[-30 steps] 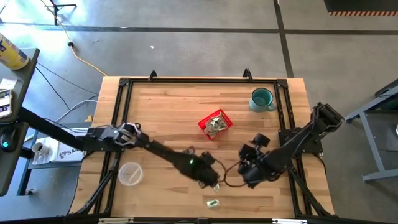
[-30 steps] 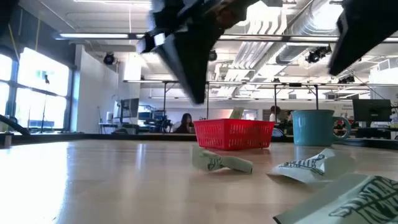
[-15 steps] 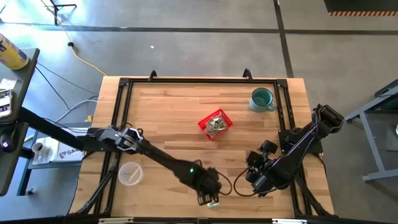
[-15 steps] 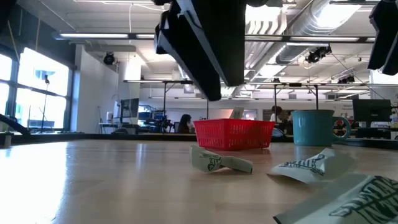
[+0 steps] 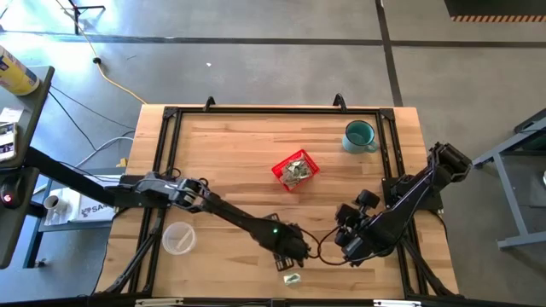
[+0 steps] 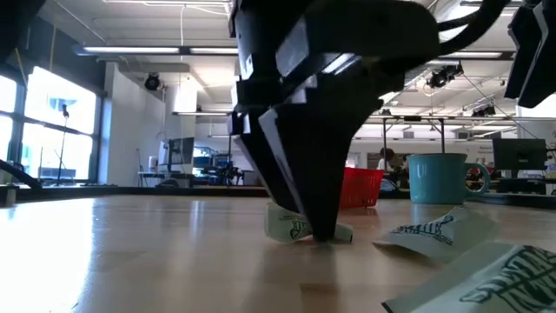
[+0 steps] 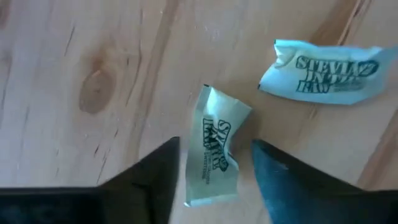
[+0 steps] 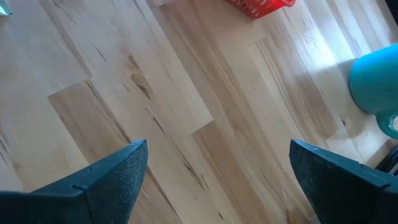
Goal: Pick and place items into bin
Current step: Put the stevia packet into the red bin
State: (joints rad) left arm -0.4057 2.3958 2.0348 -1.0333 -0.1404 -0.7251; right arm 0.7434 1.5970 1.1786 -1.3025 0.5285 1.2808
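Note:
A pale green wrapped item [image 7: 214, 155] lies flat on the wood near the table's front middle. My left gripper [image 7: 214, 152] is open and down at the table, one finger on either side of this item; it also shows in the low view [image 6: 317, 230] and the high view [image 5: 296, 253]. A second item [image 7: 323, 74] lies nearer the front edge than it and shows in the high view [image 5: 292, 278]. The red basket [image 5: 295, 169] stands at mid-table with several items in it. My right gripper [image 5: 345, 241] is open and empty, above the table to the right of the left gripper. My left gripper comes from above, pointing down, with its fingers [image 7: 273, 168] along the two long sides of the item [image 7: 239, 134], which lies flat on the table. I cannot tell whether the fingers touch it.
A teal mug [image 5: 359, 135] stands at the far right and a clear plastic cup [image 5: 178, 238] at the near left. Two more items [image 6: 430, 233] lie close to the low camera. Bare wood lies between the basket and the left gripper.
My left gripper has come down to the table over the item near the front edge, so that its fingers now stand on either side of it. My right gripper has drawn back a little toward the table's near right. The items have stayed where they were.

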